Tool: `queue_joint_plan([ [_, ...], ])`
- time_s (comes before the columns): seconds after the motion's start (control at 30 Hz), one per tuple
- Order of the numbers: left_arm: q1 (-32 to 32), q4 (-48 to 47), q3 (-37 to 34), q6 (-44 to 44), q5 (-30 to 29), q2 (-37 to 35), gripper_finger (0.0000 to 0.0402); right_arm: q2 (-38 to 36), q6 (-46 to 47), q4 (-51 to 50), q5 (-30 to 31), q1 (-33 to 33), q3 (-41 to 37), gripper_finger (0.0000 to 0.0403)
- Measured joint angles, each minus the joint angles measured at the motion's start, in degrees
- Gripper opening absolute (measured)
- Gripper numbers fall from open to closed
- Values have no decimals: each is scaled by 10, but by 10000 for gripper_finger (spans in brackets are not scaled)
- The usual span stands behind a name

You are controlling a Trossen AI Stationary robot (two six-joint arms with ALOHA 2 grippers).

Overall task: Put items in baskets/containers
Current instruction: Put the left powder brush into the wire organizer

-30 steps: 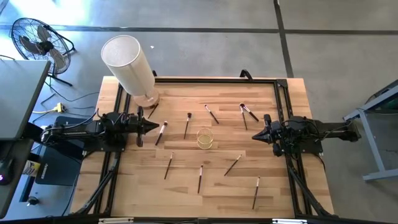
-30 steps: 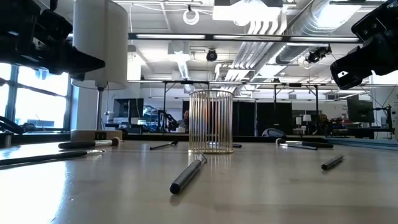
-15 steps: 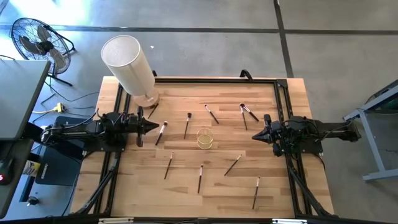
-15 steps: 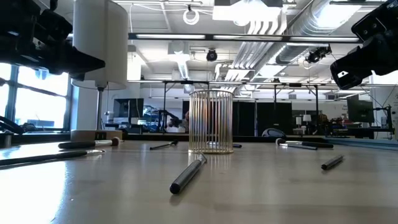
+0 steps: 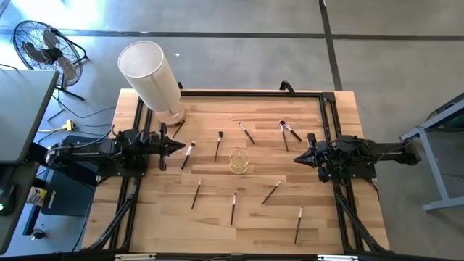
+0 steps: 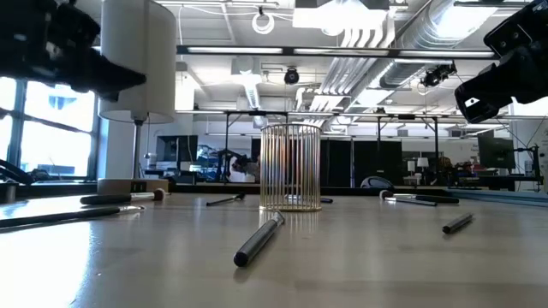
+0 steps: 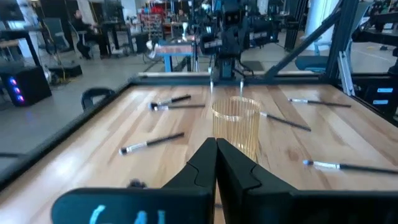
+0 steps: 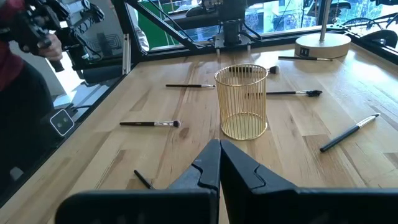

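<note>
Brushes lie scattered flat on the desk [image 5: 312,217] all around the cup [image 5: 238,161], none of them inside it. The cup, which looks like a cage of thin gold wires and not solid glass, stands upright near the desk's middle. One brush [image 5: 188,154] lies just to the cup's left, two [image 5: 218,145] behind and left of it, three more [image 5: 247,133] and [image 5: 290,131] behind and to the right, and four in front of it, among them one [image 5: 271,192] at the front right and one [image 5: 233,208] straight ahead.

The left claw [image 5: 179,146] hangs at the left side of the desk, pointing toward the cup, its fingers pressed together and holding nothing. The right claw [image 5: 299,159] faces the cup from the opposite side, likewise closed and empty.

Each brush looks light, stiff and thin, lying low against the wood, so the fingers would likely have to come down astride the handle near its middle and pinch across it. A round handle may roll away from a slightly off-centre pinch. The cup seems light and easy to tip, so brushes should go in from above without knocking its rim.
</note>
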Motion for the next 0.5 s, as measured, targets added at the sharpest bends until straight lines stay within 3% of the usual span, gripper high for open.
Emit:
queue_joint_plan([
  [0.23,-44,8,134,25,-149,184,0,0,0,0,0,0,0,0],
  [0.5,-75,-124,332,-150,-350,462,0,0,0,3,-1,0,0,0],
])
